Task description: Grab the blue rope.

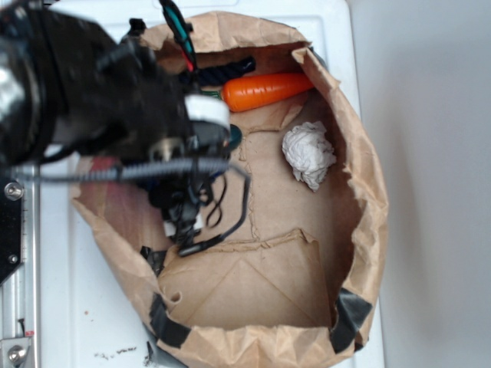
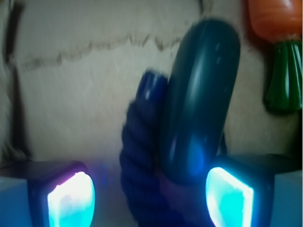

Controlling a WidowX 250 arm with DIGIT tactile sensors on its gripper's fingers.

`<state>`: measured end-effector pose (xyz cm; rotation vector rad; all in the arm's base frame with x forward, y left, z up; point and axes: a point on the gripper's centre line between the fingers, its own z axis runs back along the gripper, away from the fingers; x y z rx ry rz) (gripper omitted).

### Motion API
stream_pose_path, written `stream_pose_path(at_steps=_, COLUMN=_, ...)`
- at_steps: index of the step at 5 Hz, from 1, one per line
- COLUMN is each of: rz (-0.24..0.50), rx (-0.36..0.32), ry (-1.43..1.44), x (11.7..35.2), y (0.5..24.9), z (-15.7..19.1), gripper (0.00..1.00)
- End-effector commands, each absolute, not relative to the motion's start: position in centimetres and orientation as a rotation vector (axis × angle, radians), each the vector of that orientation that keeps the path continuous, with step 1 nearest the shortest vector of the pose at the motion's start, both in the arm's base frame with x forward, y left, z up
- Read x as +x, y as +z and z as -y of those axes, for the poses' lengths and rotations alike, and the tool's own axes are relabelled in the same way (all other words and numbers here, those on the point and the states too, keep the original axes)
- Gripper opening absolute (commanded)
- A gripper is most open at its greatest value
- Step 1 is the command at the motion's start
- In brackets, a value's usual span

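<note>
- The blue rope (image 2: 142,165) fills the lower middle of my wrist view, its glossy sealed end up at 12 o'clock, its twisted body running down between my two lit pads (image 2: 71,201).
- A dark green cucumber toy (image 2: 201,104) lies against the rope's 3 o'clock side, touching it; its lower end sits just by my right pad.
- From outside, only a short dark stretch of the rope (image 1: 230,70) shows, at 9 o'clock of the orange carrot (image 1: 268,90); my arm hides the rest.
- My hand (image 2: 151,201) is spread wide, with rope and cucumber both in the gap; I cannot tell that either pad touches them.
- My arm reaches in from 10 o'clock, wrist pointing down into the brown paper bag (image 1: 360,169), which lies on the white surface (image 1: 77,307).
- In the bag: carrot at 12 o'clock, crumpled white paper ball (image 1: 308,155) at 2 o'clock, well apart from my hand.
</note>
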<state>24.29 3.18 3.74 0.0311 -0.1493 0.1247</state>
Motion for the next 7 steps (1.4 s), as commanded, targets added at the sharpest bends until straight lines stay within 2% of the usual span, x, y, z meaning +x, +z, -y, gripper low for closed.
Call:
stream_pose_path(at_steps=1, rz=0.161, rx=0.054, ry=0.035, x=23.3, y=4.7, z=-3.0, gripper=1.00)
stream_pose_path(at_steps=2, rz=0.200, rx=0.080, ry=-0.003, x=22.8, y=3.3, z=-2.6, gripper=1.00)
stream_pose_path(at_steps=3, rz=0.240, rx=0.077, ry=0.001, x=22.9, y=2.2, z=-2.3, gripper=1.00)
stream_pose_path(at_steps=5, rz=0.311, rx=0.033, ry=-0.077, x=24.0, y=0.4, z=-1.6, gripper=1.00)
stream_pose_path(at_steps=6, rz=0.312, rx=0.019, ry=-0.079, x=24.2, y=0.3, z=-1.5, gripper=1.00)
stream_pose_path(at_steps=7, rz=0.307, rx=0.002, ry=-0.051, x=24.2, y=0.5, z=-1.7, gripper=0.00)
